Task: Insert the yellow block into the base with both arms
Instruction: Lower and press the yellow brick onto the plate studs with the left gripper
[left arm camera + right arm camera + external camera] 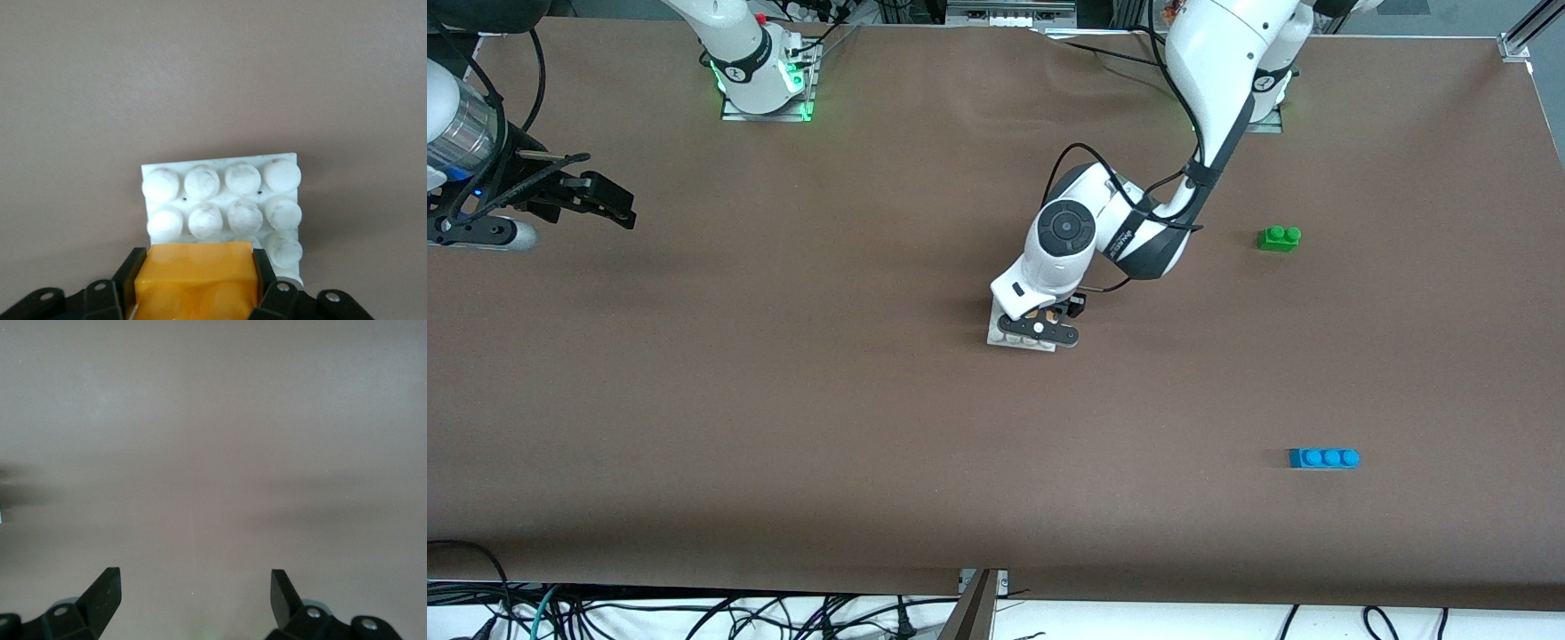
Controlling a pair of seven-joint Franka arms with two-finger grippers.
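Down at the middle of the table, the left gripper sits low over the base, its jaws closed on the yellow block; the left wrist view shows the block clamped between the two black fingers, filling the whole gap between them, with its forward edge lying over the row of studs of the base closest to the jaws; whether the block is already pressed down onto those studs cannot be told; two full rows of white studs stand clear ahead of the jaws, and a further column of studs shows just beside one finger; the base itself lies flat on the brown table. Well apart from all this, the right gripper waits above bare table at the right arm's end, jaws spread wide with nothing between them; its wrist view shows only its two fingertips and the brown surface. A green brick and a blue brick lie toward the left arm's end of the table, well apart from either set of jaws, the blue one nearer the front camera than the green.
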